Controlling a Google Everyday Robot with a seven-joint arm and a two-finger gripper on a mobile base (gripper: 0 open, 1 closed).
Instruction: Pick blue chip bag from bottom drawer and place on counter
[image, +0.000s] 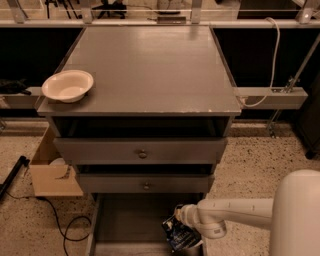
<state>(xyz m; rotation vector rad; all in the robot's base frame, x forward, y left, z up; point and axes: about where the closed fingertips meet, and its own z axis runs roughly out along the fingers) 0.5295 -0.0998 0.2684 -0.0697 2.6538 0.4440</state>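
Your end effector (182, 221) sits low at the right side of the open bottom drawer (125, 220), at the end of the pale arm (235, 212) that reaches in from the right; the blue chip bag (179, 236) is right against it, tilted, with its white lettering towards you, over the drawer's front right corner; the end effector is clenched on the bag; the two knobbed drawers (142, 150) above are partly pulled out; the grey worktop (150, 70) carries only a cream bowl (68, 85) at its front left corner; a cardboard box (52, 177) stands on the floor left of the cabinet.
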